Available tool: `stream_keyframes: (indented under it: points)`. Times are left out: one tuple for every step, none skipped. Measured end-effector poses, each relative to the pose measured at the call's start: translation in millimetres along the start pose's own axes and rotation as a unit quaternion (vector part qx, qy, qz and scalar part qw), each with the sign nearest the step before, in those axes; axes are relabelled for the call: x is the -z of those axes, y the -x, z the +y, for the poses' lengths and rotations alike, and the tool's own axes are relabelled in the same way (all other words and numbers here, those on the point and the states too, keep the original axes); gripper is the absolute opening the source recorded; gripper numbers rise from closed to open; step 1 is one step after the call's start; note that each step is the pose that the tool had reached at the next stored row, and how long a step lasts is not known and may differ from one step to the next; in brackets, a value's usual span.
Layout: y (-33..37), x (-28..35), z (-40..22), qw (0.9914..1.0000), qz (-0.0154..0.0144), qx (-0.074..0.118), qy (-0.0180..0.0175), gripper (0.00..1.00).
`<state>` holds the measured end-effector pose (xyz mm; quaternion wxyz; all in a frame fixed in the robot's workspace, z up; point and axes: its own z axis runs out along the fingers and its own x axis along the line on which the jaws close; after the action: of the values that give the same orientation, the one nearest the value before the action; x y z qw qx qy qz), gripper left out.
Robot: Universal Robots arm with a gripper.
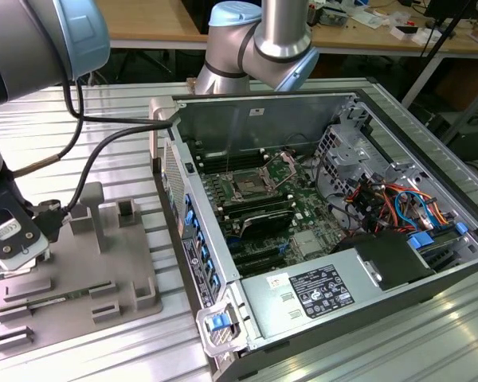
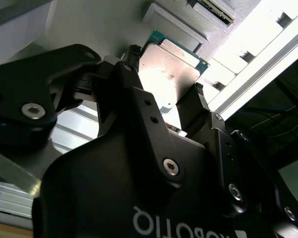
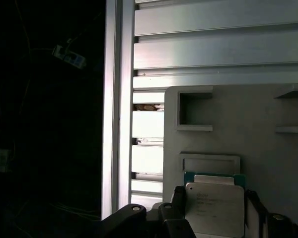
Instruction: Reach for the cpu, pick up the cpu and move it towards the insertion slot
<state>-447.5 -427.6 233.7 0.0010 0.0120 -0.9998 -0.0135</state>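
Observation:
The cpu [image 2: 170,67], a thin square chip with a silvery lid and a green rim, sits between my two black fingers in both wrist views, and both fingers press on its edges. My gripper [image 2: 166,74] is shut on the cpu [image 3: 214,210], just over the grey plastic tray [image 3: 268,163]. In the exterior view the gripper [image 1: 17,261] hangs low over the tray's [image 1: 103,263] corner at the view's left. The insertion slot [image 1: 245,188], a square socket with a shiny frame and a raised metal plate, lies inside the open computer case, near the exterior view's middle.
The open computer case [image 1: 327,239] has upright metal walls, memory slots, a drive cage and coloured cables. Raised blocks [image 1: 127,211] stand on the tray. A black cable [image 1: 88,171] loops from the arm. The ribbed aluminium table [image 1: 430,334] has an edge beside the tray.

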Motion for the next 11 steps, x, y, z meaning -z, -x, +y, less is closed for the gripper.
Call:
stream_keyframes:
  points:
    - [0.0,1.4,0.0,1.00000,0.0000,0.000,0.0000,0.55]
    - [0.0,2.5,0.1,1.00000,0.0000,0.000,0.0000,0.55]
    - [0.0,3.6,0.1,1.00000,0.0000,0.000,0.0000,0.55]
    - [0.0,5.0,0.2,1.00000,0.0000,0.000,0.0001,0.55]
    - [0.0,5.1,0.2,1.00000,-0.0001,0.000,0.0001,0.55]
    - [0.1,5.1,0.2,1.00000,-0.0002,0.000,0.0002,0.55]
    - [0.0,5.3,0.1,1.00000,-0.0001,0.000,0.0001,0.55]
    - [0.0,5.4,0.2,1.00000,-0.0001,0.000,0.0001,0.55]
    - [0.0,5.6,0.2,1.00000,0.0000,0.000,0.0001,0.55]
    - [0.0,6.1,0.2,1.00000,0.0001,0.000,0.0000,0.55]
    - [0.0,6.5,0.2,1.00000,0.0001,0.000,0.0000,0.55]
